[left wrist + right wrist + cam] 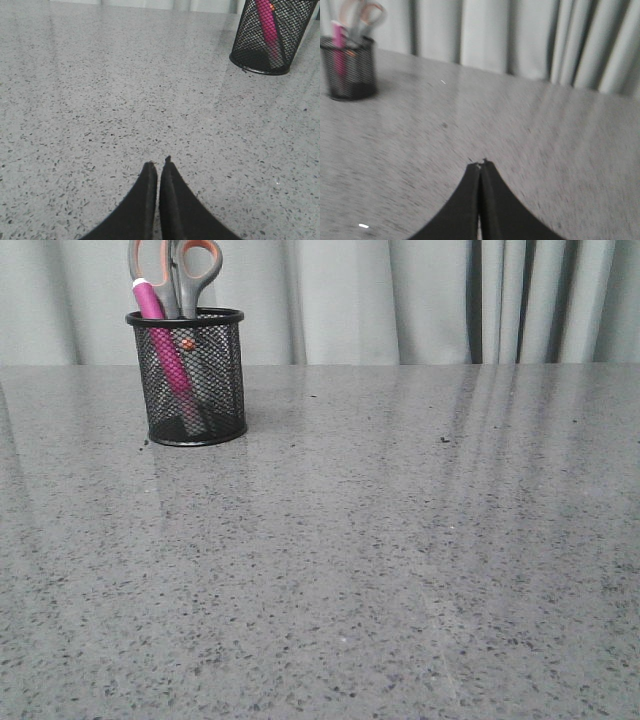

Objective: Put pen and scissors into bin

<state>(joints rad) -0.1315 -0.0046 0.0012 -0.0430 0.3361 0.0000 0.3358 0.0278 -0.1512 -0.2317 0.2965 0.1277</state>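
The black mesh bin (192, 380) stands upright at the back left of the table. The magenta pen (160, 335) leans inside it, white end up. The scissors (185, 275) stand in it too, grey and orange handles above the rim. The bin also shows in the left wrist view (270, 37) and in the right wrist view (349, 70). My left gripper (158, 164) is shut and empty over bare table, well away from the bin. My right gripper (480, 164) is shut and empty, far to the right of the bin. Neither gripper shows in the front view.
The grey speckled table (380, 560) ends at pale curtains (420, 300) along its back edge. A small dark speck (443, 440) lies on the table right of the middle.
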